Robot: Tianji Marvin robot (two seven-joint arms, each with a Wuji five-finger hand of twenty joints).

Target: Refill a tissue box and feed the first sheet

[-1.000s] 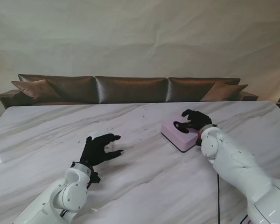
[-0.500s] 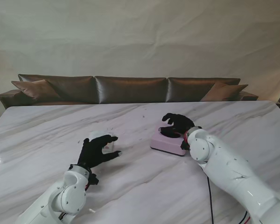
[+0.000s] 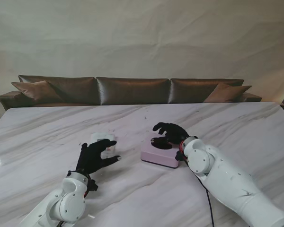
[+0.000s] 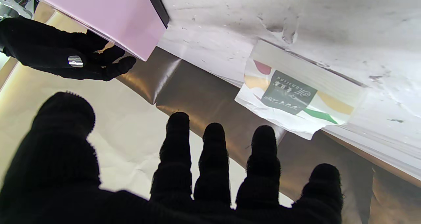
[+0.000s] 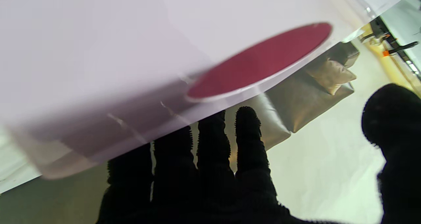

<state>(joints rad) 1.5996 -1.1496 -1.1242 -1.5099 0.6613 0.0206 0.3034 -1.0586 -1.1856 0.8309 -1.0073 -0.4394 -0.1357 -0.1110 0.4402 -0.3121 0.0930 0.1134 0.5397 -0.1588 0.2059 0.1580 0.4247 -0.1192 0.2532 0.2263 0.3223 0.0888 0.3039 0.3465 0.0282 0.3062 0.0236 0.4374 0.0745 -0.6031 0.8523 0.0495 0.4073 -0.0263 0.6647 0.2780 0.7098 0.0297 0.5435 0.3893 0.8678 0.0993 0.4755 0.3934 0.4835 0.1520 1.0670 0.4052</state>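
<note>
Early stage, by my reading: nothing loaded, no sheet fed. Surface carries the pink tissue box at centre-right and the wrapped tissue pack to its left, apart. Right hand rests on the box top, fingers draped; firm grip unconfirmed. Left hand spread, empty, just near of the pack.

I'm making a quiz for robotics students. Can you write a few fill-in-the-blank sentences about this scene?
1. The right robot hand rests on the ____ tissue box.
2. The left robot hand holds ____.
3. The tissue pack lies just beyond the ____ robot hand.

Missing words: pink; nothing; left
</note>
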